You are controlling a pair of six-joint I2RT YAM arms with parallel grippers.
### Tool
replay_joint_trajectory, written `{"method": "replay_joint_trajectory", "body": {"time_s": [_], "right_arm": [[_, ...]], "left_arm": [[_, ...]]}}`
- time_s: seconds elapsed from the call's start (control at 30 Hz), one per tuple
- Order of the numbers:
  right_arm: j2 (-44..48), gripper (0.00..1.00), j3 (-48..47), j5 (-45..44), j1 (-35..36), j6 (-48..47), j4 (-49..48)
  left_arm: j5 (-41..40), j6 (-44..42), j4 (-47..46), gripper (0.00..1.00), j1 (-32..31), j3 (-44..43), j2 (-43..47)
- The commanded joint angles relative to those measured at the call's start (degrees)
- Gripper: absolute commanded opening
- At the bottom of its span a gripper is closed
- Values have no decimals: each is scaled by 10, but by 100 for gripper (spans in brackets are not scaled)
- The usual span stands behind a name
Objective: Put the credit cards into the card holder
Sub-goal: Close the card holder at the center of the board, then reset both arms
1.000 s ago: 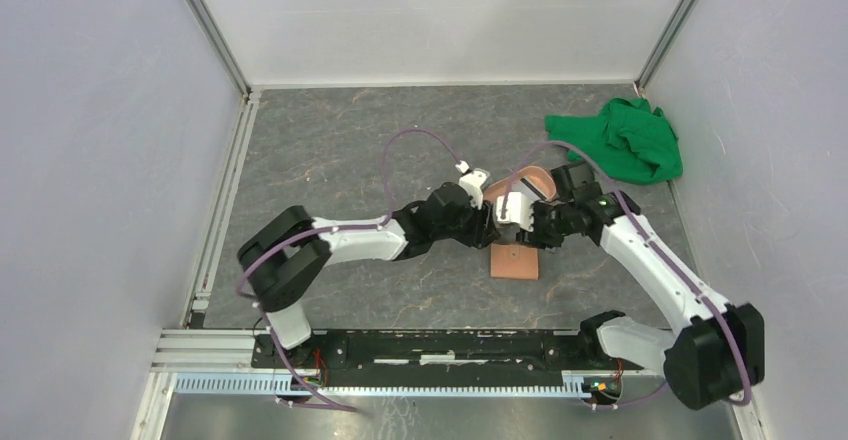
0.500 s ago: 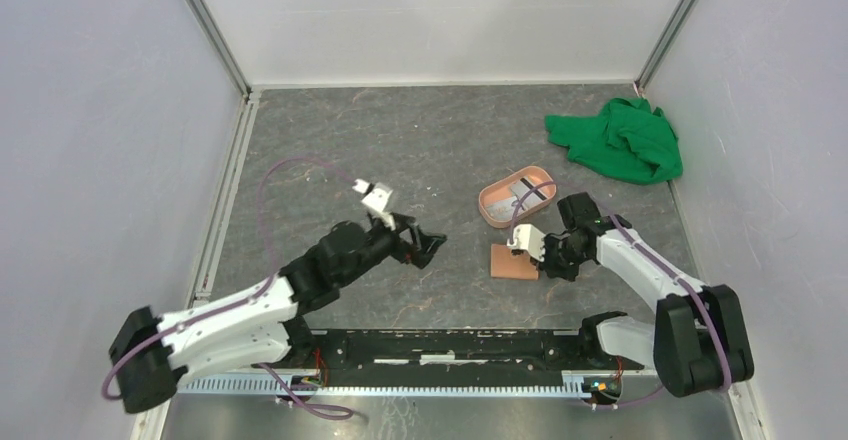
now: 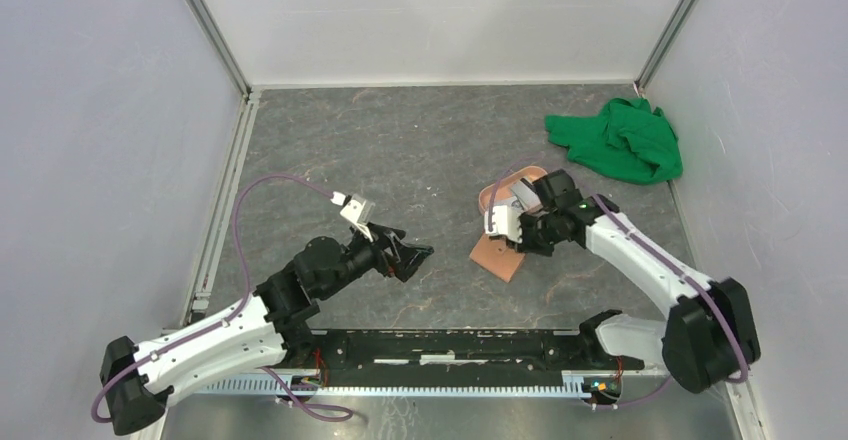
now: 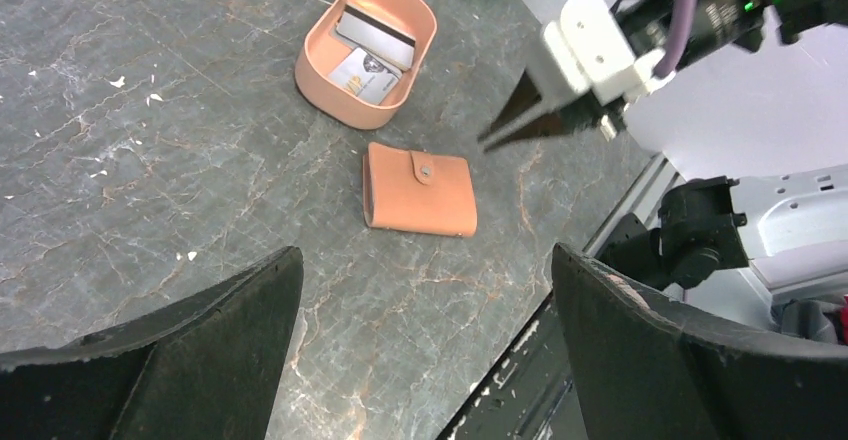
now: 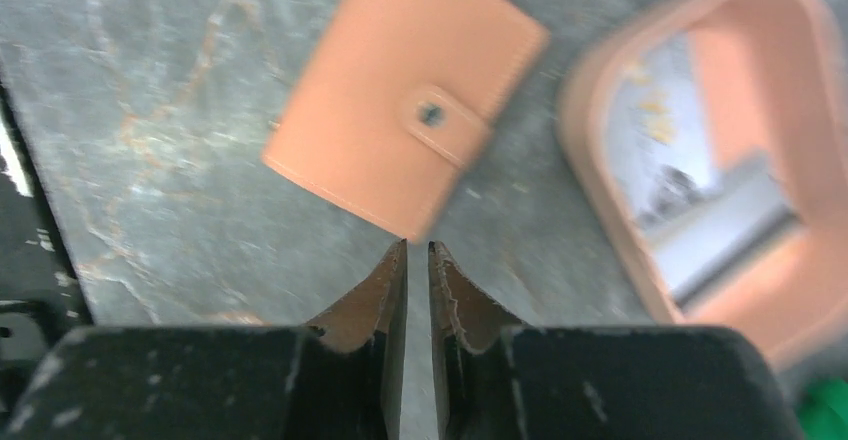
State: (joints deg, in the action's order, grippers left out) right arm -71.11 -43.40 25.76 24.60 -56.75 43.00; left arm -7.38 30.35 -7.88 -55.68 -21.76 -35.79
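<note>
**Card holder shut on the counter, cards in the tray**

Pictured flat on the grey marbled counter [image 3: 400,150]: the card holder [image 4: 420,190], a small, squarish tan-brown wallet with a leather look. Folded shut and fastened by a short rounded tab with a dark round snap reaching over one edge. One short side thick, with its layers showing, the faces smooth and unmarked. Seen from overhead lying at a slant to the counter's edges, on the near side of a pink oval tray [image 4: 330,100], close to it but with a strip of counter showing between.

Inside the tray, the credit cards [image 4: 372,50], lying loosely overlapped. Uppermost a pale one crossed by a black stripe, partly under it a grey-white one with small print. Number and colours of any others impossible to make out.

At right, poised above that strip between wallet and tray, the right gripper [image 5: 417,250]. Fingers drawn almost together, only a thin slit left between them and nothing in it. Tips near the wallet's corner, contact with it impossible to confirm.

At left, well apart from wallet and tray, the left gripper [image 3: 413,261], spread wide, grasping nothing, pointed toward the wallet.

In the far right corner of the counter, a crumpled green cloth [image 3: 625,140], near the tray but not touching it
</note>
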Motion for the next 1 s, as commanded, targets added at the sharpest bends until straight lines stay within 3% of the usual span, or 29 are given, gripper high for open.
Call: {"method": "replay_joint_trajectory", "body": {"time_s": [0.0,0.03,0.1,0.17,0.2,0.23,0.4,0.53,0.63,0.97], "right_arm": [[85,21,-70,-59,-44,8,29],[103,23,-95,-44,-69,9,39],[134,37,-153,-34,-92,29,43],[167,64,-199,-48,-101,67,10],[187,85,-209,-62,-104,107,-33],[204,98,-212,-58,-114,138,-63],[206,98,-238,-13,-146,274,-108],[231,98,-255,-103,-150,404,-169],[222,98,-310,-151,-150,457,-148],[218,98,-365,-125,-157,446,-117]], "left_arm": [[21,17,53,100,2,-77,5],[21,12,64,100,3,-92,3],[21,3,75,100,6,-123,-8],[28,-7,106,100,14,-164,-26],[36,-13,115,100,21,-187,-37],[43,-18,125,100,29,-211,-49],[130,-16,172,100,120,-320,-99],[140,-47,240,100,159,-407,-132],[131,-74,278,100,162,-450,-145],[138,-66,299,100,162,-442,-127]]}}
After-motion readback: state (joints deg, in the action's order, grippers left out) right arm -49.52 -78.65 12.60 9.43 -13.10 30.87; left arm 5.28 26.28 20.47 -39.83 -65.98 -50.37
